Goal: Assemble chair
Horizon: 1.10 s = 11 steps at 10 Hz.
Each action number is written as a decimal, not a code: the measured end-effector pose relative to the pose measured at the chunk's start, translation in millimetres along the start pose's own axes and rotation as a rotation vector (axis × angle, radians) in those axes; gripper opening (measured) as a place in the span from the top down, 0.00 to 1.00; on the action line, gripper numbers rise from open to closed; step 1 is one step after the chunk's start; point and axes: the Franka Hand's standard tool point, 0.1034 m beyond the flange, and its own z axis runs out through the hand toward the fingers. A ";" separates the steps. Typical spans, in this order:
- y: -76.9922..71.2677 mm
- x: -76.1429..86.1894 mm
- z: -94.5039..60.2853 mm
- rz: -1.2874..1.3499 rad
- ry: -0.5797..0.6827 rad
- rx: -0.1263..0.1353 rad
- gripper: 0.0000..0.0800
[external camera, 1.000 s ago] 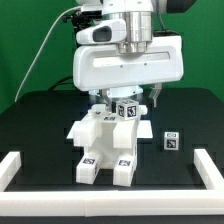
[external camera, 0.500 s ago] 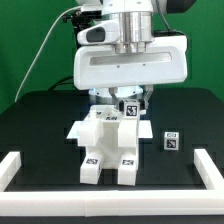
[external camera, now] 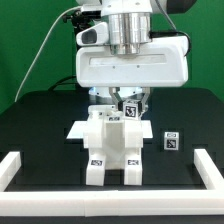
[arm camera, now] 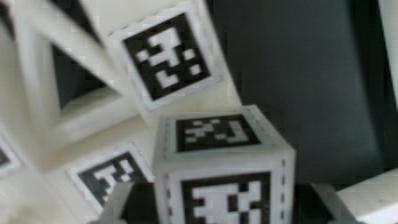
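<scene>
The partly built white chair (external camera: 112, 140) stands in the middle of the black table, its two tagged front blocks toward the camera. At its back, on the exterior view's right, a tagged white block (external camera: 129, 108) stands up from it. My gripper (external camera: 129, 100) comes down from above and is shut on this block. In the wrist view the block (arm camera: 222, 165) fills the space between my gripper (arm camera: 222, 205) fingers, with dark fingertips (arm camera: 125, 205) against either side. A larger tagged chair plate (arm camera: 169, 55) lies beyond it. The arm's wide white body is above the chair.
A small loose tagged cube (external camera: 171, 142) lies on the table at the exterior view's right of the chair. Low white border rails (external camera: 20, 168) run along the front and both sides of the black table. A green wall stands behind.
The jaws have closed onto the tagged block. The chair assembly has shifted a little toward the exterior view's right.
</scene>
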 end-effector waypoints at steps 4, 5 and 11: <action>-0.5 -0.3 0.6 0.303 -0.010 0.019 0.64; -0.4 -0.3 0.6 0.260 -0.010 0.019 0.52; -7.5 -10.5 -0.4 -0.552 -0.075 -0.043 0.19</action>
